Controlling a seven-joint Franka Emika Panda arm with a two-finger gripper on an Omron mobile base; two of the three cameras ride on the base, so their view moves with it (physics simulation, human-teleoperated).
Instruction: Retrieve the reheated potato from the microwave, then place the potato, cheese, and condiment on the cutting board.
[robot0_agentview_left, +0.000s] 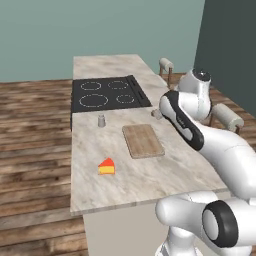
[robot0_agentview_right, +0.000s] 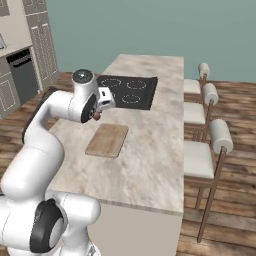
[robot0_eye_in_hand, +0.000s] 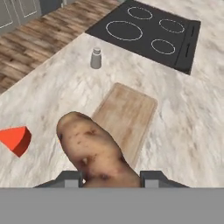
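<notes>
**Potato held above the island, cutting board bare below**

The gripper (robot0_eye_in_hand: 111, 177) pinches the potato (robot0_eye_in_hand: 94, 151) between its 2 fingers; in the hand view the brown speckled lump fills the gap from one finger to the other and juts out past the tips. In the right base view the gripper (robot0_agentview_right: 96, 116) hangs above the counter, off the far left corner of the cutting board (robot0_agentview_right: 107, 140), with a scrap of brown showing under the hand.

The cutting board (robot0_agentview_left: 143, 140) lies flat on the marble island counter (robot0_agentview_left: 150, 175), and its whole top is bare wood. Taking the board as landmark:

- The condiment (robot0_agentview_left: 101, 120) stands upright to the board's left and a little farther from the robot, near the front edge of the black cooktop (robot0_agentview_left: 107, 93). It is apart from the board, with plain marble between them.
- The cheese (robot0_agentview_left: 106, 166) sits to the board's left and nearer the robot, well apart from the board and close to the counter's left edge. In the hand view the cheese (robot0_eye_in_hand: 15, 139) shows its red top.
- The cooktop lies beyond the board's far short edge, with a strip of marble between the 2.
- To the board's right, open marble runs to the counter's right edge, where 3 stools (robot0_agentview_right: 212, 140) stand in a row along the side.
- On the board's near side a wide stretch of marble reaches the counter's front edge.
</notes>
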